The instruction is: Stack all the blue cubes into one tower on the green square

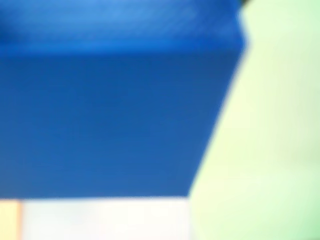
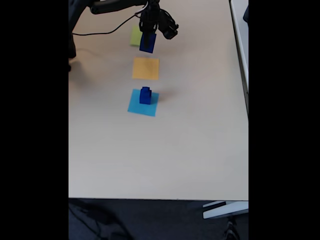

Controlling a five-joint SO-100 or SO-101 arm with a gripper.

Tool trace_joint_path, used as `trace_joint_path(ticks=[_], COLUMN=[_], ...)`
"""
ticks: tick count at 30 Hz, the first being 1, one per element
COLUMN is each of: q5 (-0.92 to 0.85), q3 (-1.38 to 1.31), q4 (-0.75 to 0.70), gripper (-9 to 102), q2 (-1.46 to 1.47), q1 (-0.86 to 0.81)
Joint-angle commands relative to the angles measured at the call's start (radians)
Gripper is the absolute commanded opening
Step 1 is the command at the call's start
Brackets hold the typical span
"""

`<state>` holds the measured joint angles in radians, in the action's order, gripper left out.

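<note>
In the fixed view my gripper (image 2: 148,35) hangs at the far end of the table, shut on a large blue cube (image 2: 147,43). That cube sits over the right edge of the green square (image 2: 134,36); I cannot tell whether it touches the paper. Close up in the wrist view the same blue cube (image 1: 115,110) is blurred, with the green square (image 1: 270,130) to its right. Two smaller blue cubes (image 2: 145,95) stand stacked, the smaller on top, on a light-blue square (image 2: 135,106) nearer the camera.
An orange square (image 2: 145,68) lies between the green and light-blue squares, and its corner (image 1: 9,220) shows in the wrist view. A black cable (image 2: 100,33) runs at the far left. The beige table (image 2: 160,155) ends at its front edge.
</note>
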<state>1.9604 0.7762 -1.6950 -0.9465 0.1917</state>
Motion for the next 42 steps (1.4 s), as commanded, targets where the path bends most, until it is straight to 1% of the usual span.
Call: trace_joint_path(ticks=[1,3,10,17,24,30,42], q5=[0.008,0.005,0.077,0.184,0.336,0.337,0.252], q3=[-0.095,-0.135,-0.230,-0.236,-0.207,-0.239,-0.310], q4=[-0.020,-0.023,-0.031,-0.041,-0.044,-0.011,0.003], gripper=[10,10,8,7,8,8,9], q2=[-0.002,0.025,0.084,0.086,0.092,0.129,0.204], q1=[0.020,0.037,0.097,0.137,0.178,0.195,0.232])
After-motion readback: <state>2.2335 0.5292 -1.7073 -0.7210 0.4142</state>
